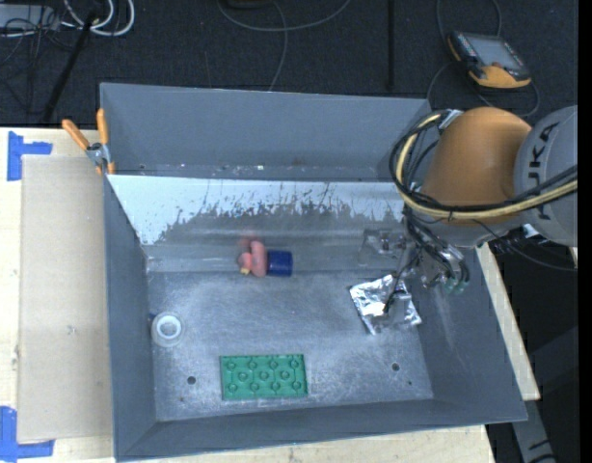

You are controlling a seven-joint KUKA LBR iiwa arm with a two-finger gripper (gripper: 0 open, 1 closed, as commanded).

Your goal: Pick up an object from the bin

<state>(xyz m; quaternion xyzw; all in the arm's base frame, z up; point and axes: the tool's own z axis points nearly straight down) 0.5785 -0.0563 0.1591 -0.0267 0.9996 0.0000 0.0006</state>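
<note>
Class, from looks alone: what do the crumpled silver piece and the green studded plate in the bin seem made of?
Crumpled silver piece: probably metal foil, shiny; sharp creases catch bright glints. Green studded plate: likely moulded plastic, matt; even colour, regular rows of studs.

It was a robotics lab: a KUKA arm with an orange wrist cover hung over a grey metal bin, while loose cables and an orange-edged handheld controller lay on the dark floor behind.

You get soft light from above: the back wall of the bin glares pale, the crumpled foil glints, the floor behind lies dark.
</note>
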